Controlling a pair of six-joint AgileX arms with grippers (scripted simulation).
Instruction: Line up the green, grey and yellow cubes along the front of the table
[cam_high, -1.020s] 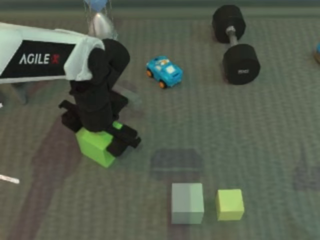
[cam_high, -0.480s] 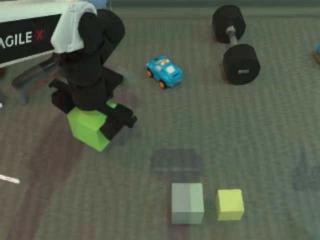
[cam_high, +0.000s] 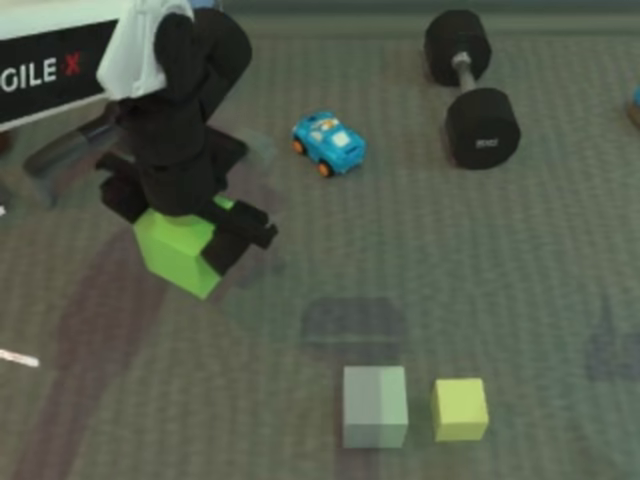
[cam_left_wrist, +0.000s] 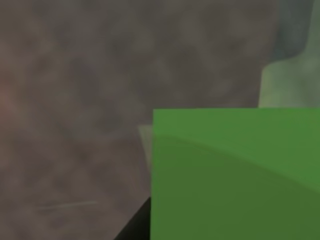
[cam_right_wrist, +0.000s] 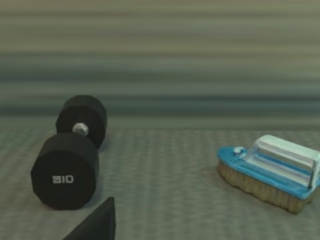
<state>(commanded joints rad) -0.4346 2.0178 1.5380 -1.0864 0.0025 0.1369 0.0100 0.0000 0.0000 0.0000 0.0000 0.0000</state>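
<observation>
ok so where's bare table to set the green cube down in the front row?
Bare table lies left of the grey cube, along the front. Right of the yellow cube is free too. The left claw holds the green cube. Toy car and dumbbell crowd the back.

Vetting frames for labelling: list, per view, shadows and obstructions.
Top view: the left gripper hides part of the green cube; a darker patch marks the table behind the grey cube. Left wrist view: the green cube fills one corner, a curved shadow crossing its face. Right wrist view: dumbbell and brush unobstructed.
</observation>
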